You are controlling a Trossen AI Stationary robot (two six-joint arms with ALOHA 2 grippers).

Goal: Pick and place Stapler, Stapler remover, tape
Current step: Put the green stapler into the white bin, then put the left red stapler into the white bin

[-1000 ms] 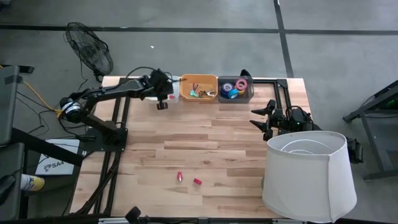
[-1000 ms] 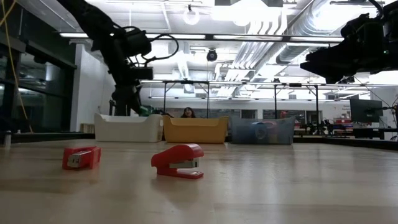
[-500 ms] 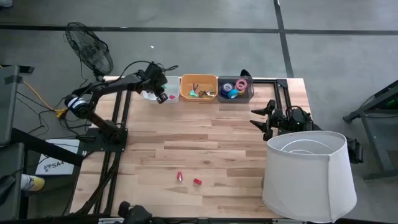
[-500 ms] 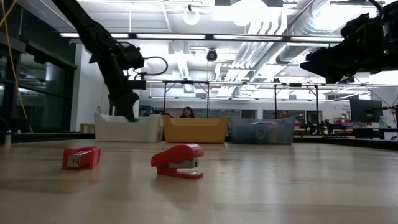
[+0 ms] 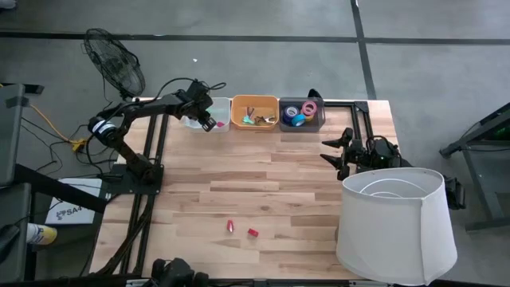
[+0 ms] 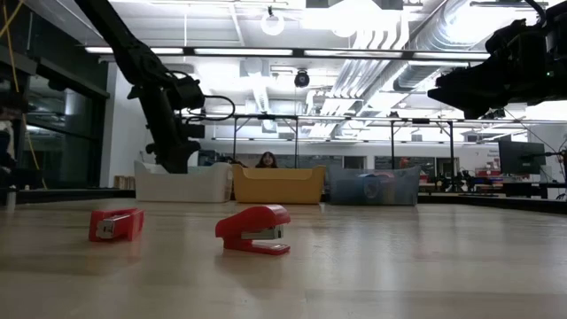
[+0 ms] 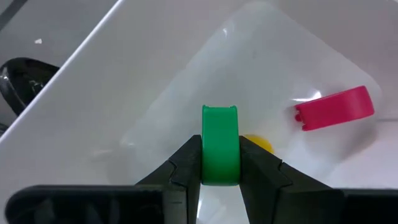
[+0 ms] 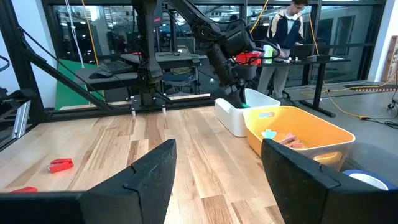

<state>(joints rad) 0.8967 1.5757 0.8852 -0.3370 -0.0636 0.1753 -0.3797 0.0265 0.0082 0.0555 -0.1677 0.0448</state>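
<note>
Since the earlier frames my left arm has turned and come down a little at the white bin (image 5: 194,122) at the far left of the row of three bins along the back edge of the bench (image 5: 263,179). From the left wrist camera I see the left pincer (image 7: 220,163) nearly closed, its two dark fingers (image 7: 184,163) pressing on either side of a small green block (image 7: 220,143) that stands upright between them. Directly beneath it is the white bin's floor, where a pink piece (image 7: 336,108) and a bit of something yellow (image 7: 258,144) already lie. I judge this to be the placing step for the green piece, which may be a staple remover, though I cannot tell for certain. Next I would need to open the fingers so it drops into the bin, then lift clear of the walls. My right pincer (image 8: 214,165) waits wide apart and empty, above the bench's right side beside a large white lampshade (image 5: 396,226). Rolls of tape (image 5: 300,112) rest in the grey bin (image 5: 318,120). Two red staplers (image 5: 242,229) are still on the near part of the bench, well apart from the bins, not yet collected.
</note>
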